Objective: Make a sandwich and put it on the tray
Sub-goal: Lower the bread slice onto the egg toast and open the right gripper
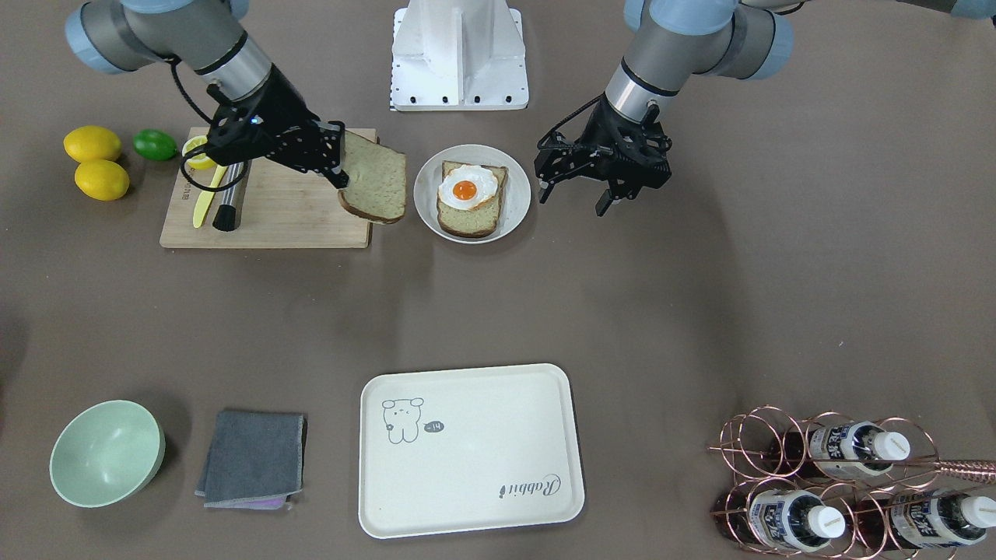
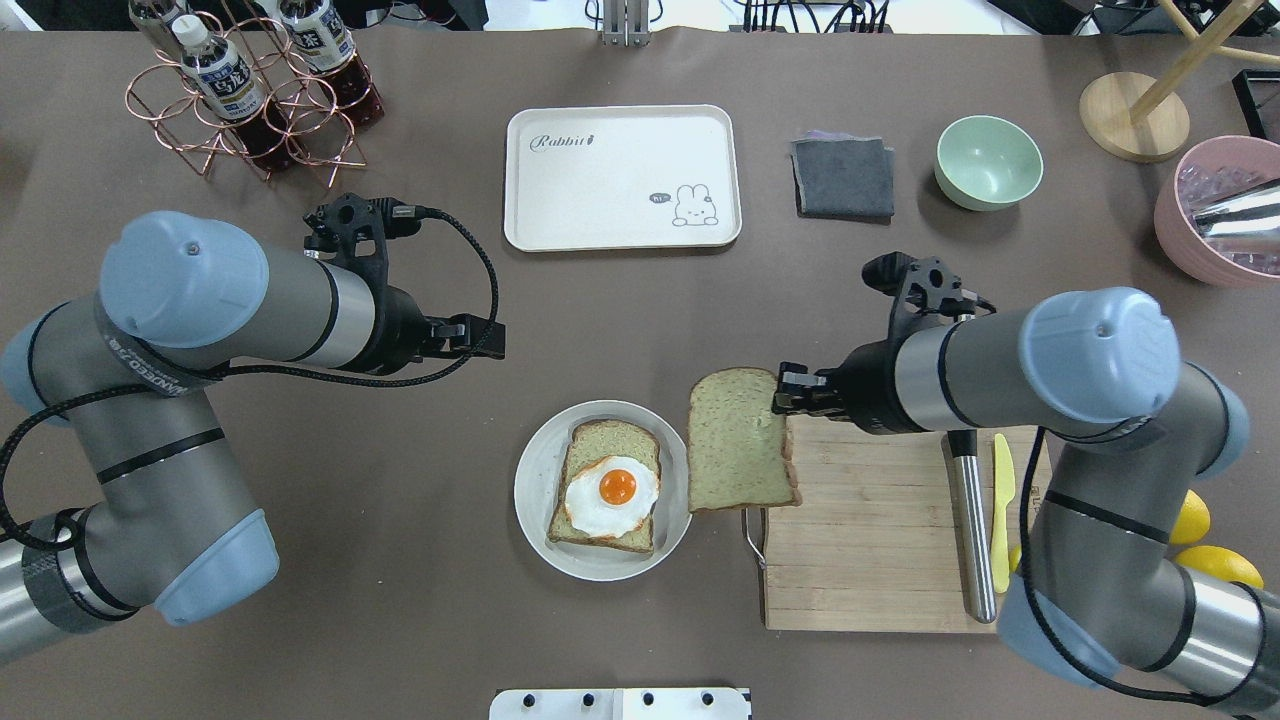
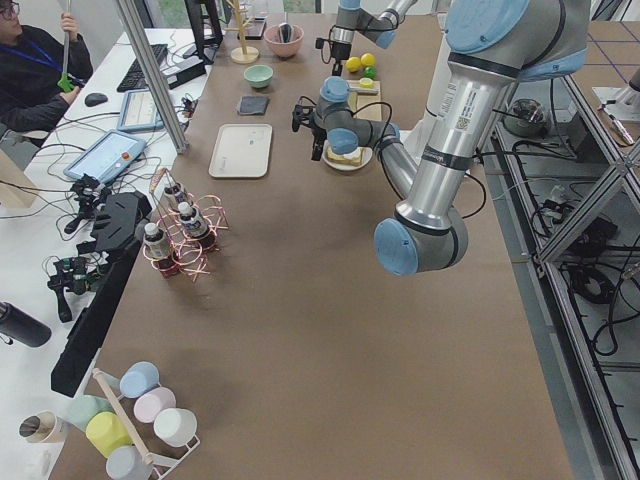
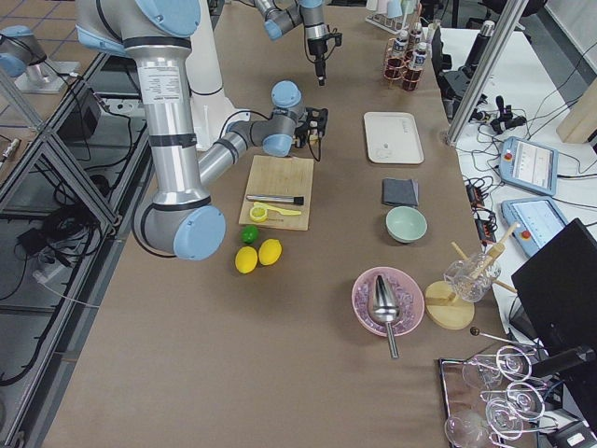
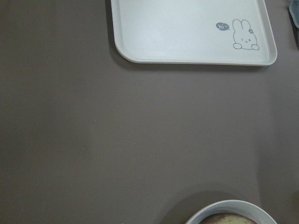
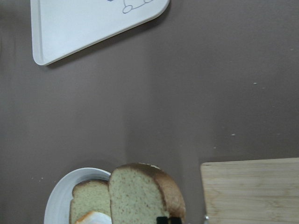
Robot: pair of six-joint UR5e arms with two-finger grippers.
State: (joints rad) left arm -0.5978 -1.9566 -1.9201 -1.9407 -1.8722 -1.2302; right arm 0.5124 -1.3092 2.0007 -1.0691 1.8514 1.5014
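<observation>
R gripper clamped on bread slice edge; L gripper spread wide, holding nothing.

Speckled brown-crusted bread, white egg with orange yolk, cream tray, white plate

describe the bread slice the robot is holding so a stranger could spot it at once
Find the wooden cutting board beside the round plate. At the board's corner nearest the plate, the right gripper pinches a bread slice. Unlike the slice on the plate, it has no fried egg on top.
</observation>
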